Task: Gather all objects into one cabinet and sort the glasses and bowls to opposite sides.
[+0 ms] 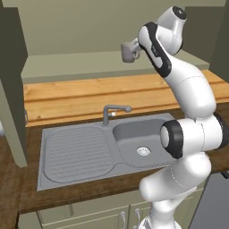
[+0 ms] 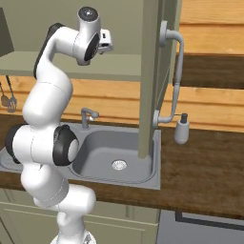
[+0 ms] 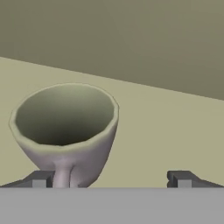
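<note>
A grey handled mug (image 3: 65, 131) stands upright on the olive-green cabinet shelf (image 3: 175, 131), its handle turned toward the hand camera. My gripper (image 3: 111, 179) is open wide. The mug's base sits just inside the left fingertip (image 3: 41, 178), and the right fingertip (image 3: 183, 178) is well clear of it. From the left base view the mug (image 1: 128, 55) stands just beside my gripper (image 1: 131, 47), on the cabinet shelf (image 1: 80, 62). My raised hand (image 2: 106, 44) reaches into the cabinet (image 2: 71, 64) beside its open door (image 2: 147, 81), which carries a long curved handle (image 2: 177, 71).
Below the cabinet a steel sink (image 1: 96, 147) with a faucet (image 1: 109, 112) is set in a dark wooden counter (image 2: 205, 176). A soap dispenser (image 2: 181, 129) stands right of the sink. Utensils (image 2: 7, 97) hang at the far left. Another cabinet door edge (image 1: 11, 89) stands at the left.
</note>
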